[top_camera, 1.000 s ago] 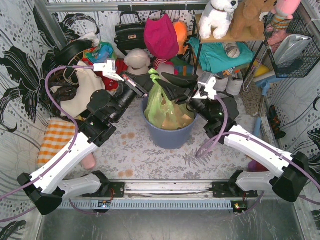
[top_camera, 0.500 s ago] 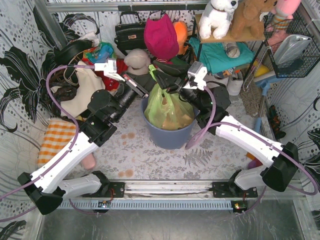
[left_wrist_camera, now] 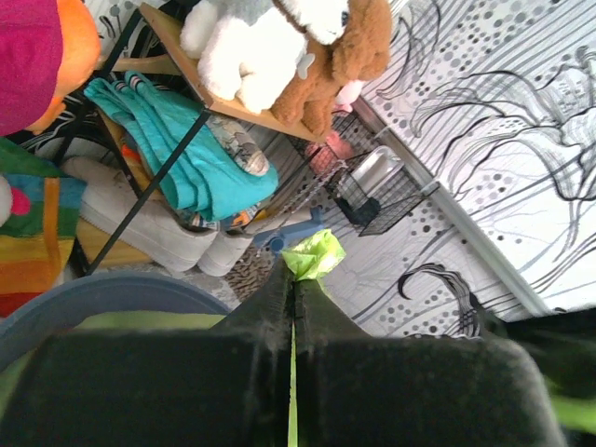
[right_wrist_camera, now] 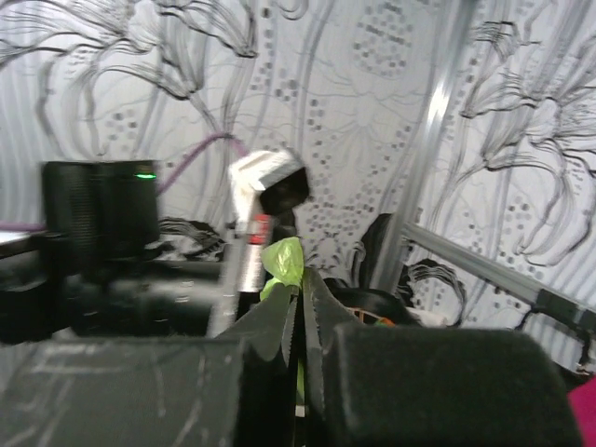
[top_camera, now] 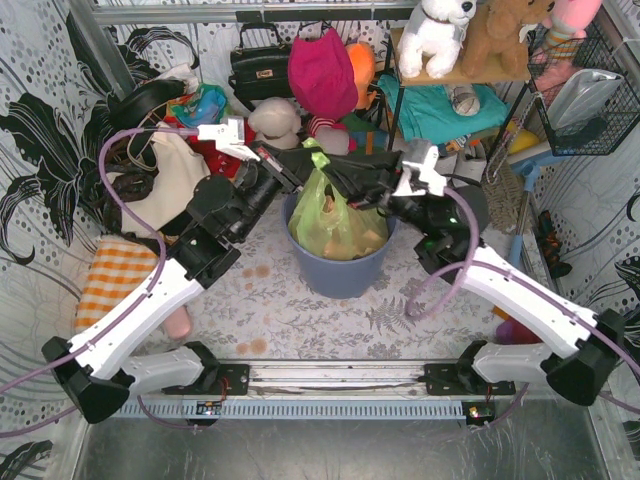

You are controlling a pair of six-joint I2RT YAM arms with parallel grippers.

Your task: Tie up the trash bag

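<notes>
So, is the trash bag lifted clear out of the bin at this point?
No, the trash bag sits down inside the blue-grey bin, with its lower part below the rim.

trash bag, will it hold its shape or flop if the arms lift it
Probably floppy: the trash bag is thin film, pinched flat by the left gripper and right gripper. Likely light: only crumpled paper shows through.

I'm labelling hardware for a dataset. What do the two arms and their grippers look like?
The left arm and right arm have white links and black joints; a purple cable loops along each. The left gripper and right gripper are black, with white wrist cameras.
</notes>
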